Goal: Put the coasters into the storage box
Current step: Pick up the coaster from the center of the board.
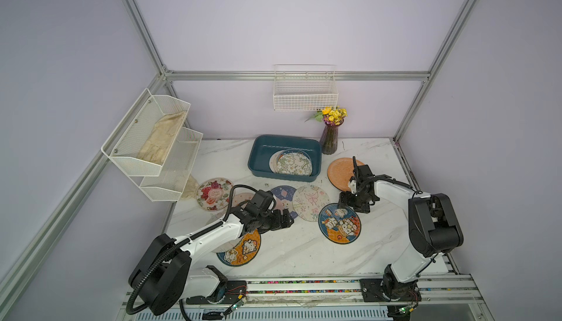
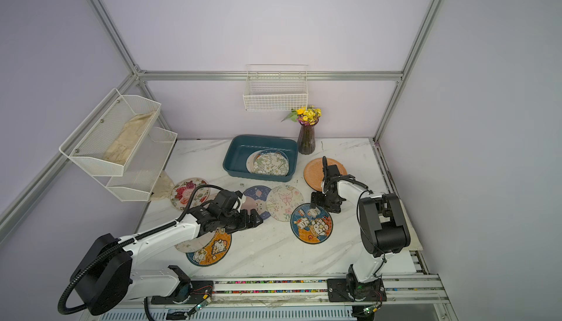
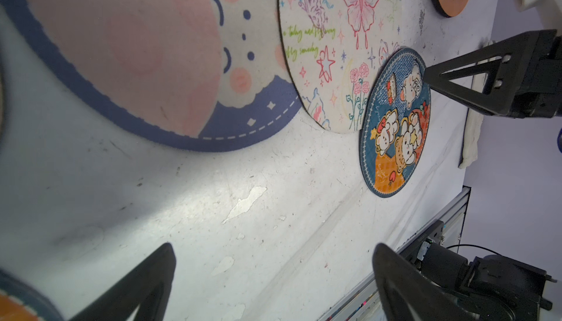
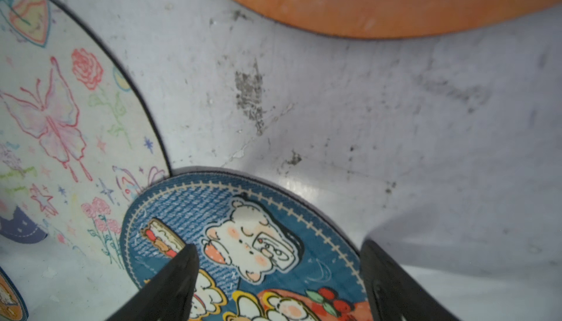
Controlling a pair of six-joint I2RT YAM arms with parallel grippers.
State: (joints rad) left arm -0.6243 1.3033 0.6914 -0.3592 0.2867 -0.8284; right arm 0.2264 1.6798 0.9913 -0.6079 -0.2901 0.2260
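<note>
Coasters [image 2: 311,223] are lying scattered over the white marble table [image 1: 307,252], while the teal storage box [image 1: 258,153] is sitting toward the back of it, just beside a vase [image 1: 330,140] of yellow flowers. A floral coaster [image 1: 294,163] is resting inside the box on top of at least one more, crowding the end nearest the vase. A plain orange coaster [image 1: 339,170] is lying on the table near that end of the box, with the right arm partly covering it in both top views. In front of the box a butterfly coaster [image 1: 310,202] is overlapping a purple coaster [image 1: 282,193], and a blue cartoon coaster [image 1: 339,223] is overlapping the butterfly one's near edge. The right gripper [image 1: 352,207] is pointing down at the far rim of the blue cartoon coaster with its jaws standing wide and gripping nothing; in the right wrist view one finger [image 4: 170,289] is showing over the printed face and the other finger [image 4: 395,289] is showing past the rim over bare table, though whether either is touching cannot be told. The left gripper [image 1: 289,217] is hovering beside the purple coaster, jaws spread fully and empty, with only bare table showing between them in the left wrist view. A rose coaster [image 1: 213,194] is lying near the mesh shelf [image 1: 179,164], and an orange-and-blue coaster [image 1: 241,251] is peeking out from under the left arm
</note>
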